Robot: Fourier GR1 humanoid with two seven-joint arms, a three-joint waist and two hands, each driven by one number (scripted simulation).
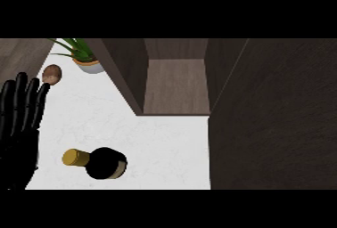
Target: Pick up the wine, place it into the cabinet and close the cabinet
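The largest thing in view is the dark wood cabinet (197, 80), which fills the frame from twelve o'clock round to five o'clock. Its open compartment, seen at about one o'clock, shows a bare brown shelf. The door (273, 116) is swung wide and takes up the whole three o'clock side, so the opening is left free for something to be set inside.

The white marbled counter (164, 138) is spread from the centre down to seven o'clock, directly in front of the opening.

The left hand (21, 124) is seen at nine o'clock along the frame's edge, fingers straight, spread apart and pointing up, with nothing held; it is judged to be resting, kept clear of the work area. The right hand is not shown in this view.

The wine bottle (105, 163) is seen at about seven o'clock on the counter, upright and viewed from above, its gold-capped neck leaning toward nine o'clock in the view. It is well apart from the shelf and just beside the left hand without being touched. The pick-up is judged not yet begun.

A potted plant (84, 55) is placed at eleven o'clock in the counter's far corner, and a small brown rounded object (52, 73), not identifiable, lies near it above the fingertips.
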